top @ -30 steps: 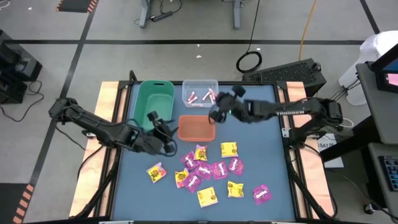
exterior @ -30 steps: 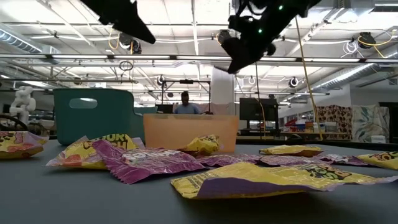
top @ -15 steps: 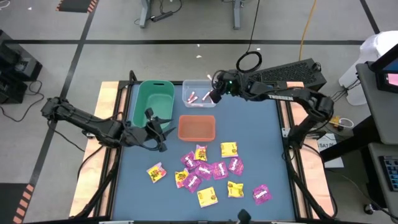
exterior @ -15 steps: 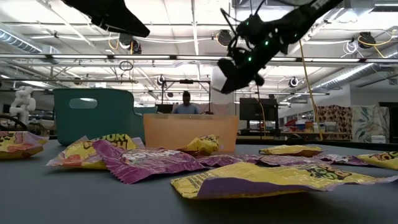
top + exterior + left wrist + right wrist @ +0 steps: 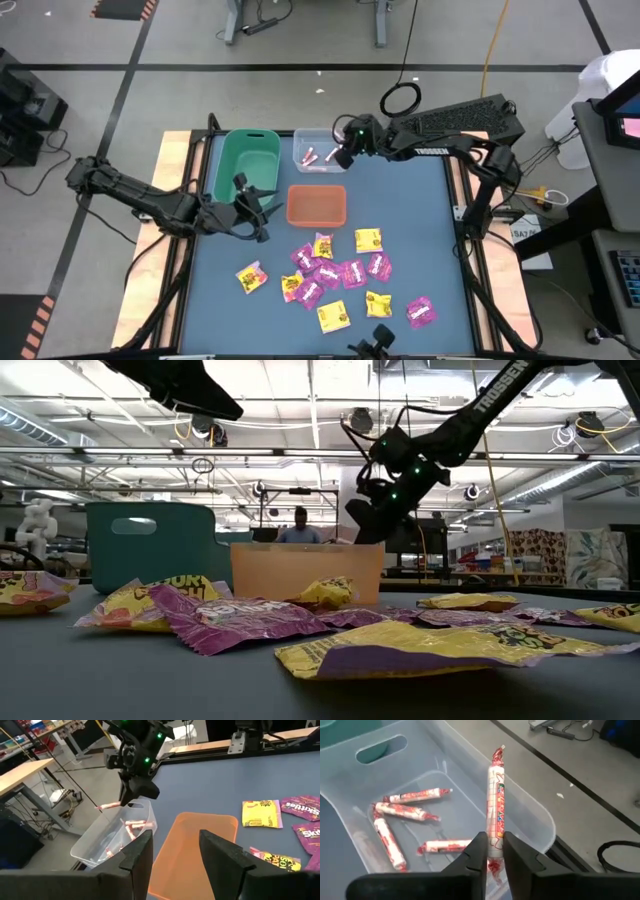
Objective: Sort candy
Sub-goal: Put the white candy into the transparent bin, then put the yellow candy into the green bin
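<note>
a: what's changing vs a second ago?
b: right gripper [image 5: 492,851] is now hanging over the clear bin [image 5: 305,139], no longer over the orange tray [image 5: 316,205]. jaws are pinching a pink-white stick [image 5: 495,805], four more sticks lying in the bin below.
a: left?
b: left gripper [image 5: 175,851] is idling beside the green bin [image 5: 246,160], jaws apart, nothing between them.
a: table?
b: yellow and magenta packets [image 5: 340,272] are lying on the blue mat [image 5: 440,250], well apart from both jaws. a person is sitting in the room behind.

Green bin [image 5: 248,160], clear bin [image 5: 318,141], orange tray [image 5: 316,205] on blue table [image 5: 420,240]; person [image 5: 300,530] beyond, apparently seated.
</note>
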